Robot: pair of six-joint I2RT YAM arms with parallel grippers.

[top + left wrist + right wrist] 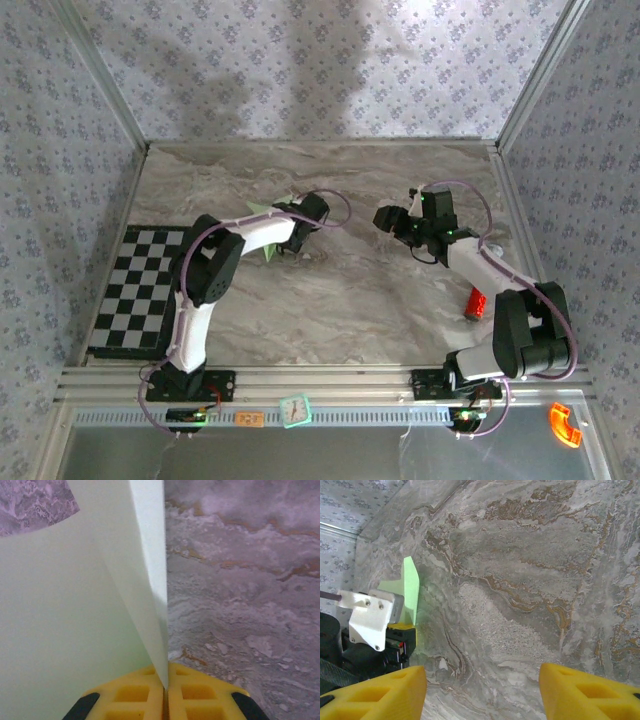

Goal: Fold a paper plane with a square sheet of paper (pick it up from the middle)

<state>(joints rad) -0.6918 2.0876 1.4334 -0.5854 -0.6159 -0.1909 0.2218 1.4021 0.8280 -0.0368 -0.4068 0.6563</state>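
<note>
- Here, the left gripper (166,690) is clamped shut on the square sheet of paper (75,630), which is folded into layers. Its yellow pads (132,695) meet on the layers' lower end.
- The paper stands on edge and runs straight out from the pads, over the marble table (250,605).
- From above, pale green corners poke out on either side of the left wrist, with the long axis running far-to-near.
- The right gripper (482,692) hangs well apart, its fingers spread wide with nothing between them.
</note>
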